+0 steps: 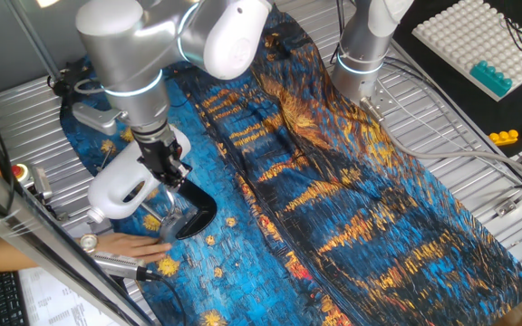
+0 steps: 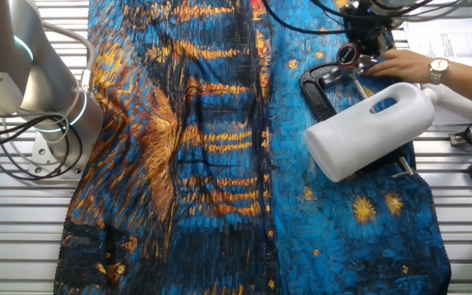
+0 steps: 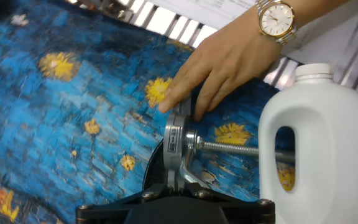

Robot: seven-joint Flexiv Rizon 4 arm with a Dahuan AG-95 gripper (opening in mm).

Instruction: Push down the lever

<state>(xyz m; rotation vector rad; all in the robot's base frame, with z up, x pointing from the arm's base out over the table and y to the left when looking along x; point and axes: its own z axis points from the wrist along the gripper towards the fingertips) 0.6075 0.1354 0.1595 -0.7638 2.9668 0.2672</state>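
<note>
Hand (image 1: pixel 172 175) pointing straight down beside the white jug (image 1: pixel 125 187), over the black base (image 1: pixel 195 215); finger spread unclear.

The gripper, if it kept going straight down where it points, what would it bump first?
Probably the metal lever part right under the gripper, beside the person's hand. Depth is hard to judge.

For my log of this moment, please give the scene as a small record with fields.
claw: low over the black base, open or shut unclear
lever: silver rod, lying sideways, knob not seen
white jug: tilted over the base
person's hand: fingers at the base, wearing a watch
cover: blue painted cloth
</note>
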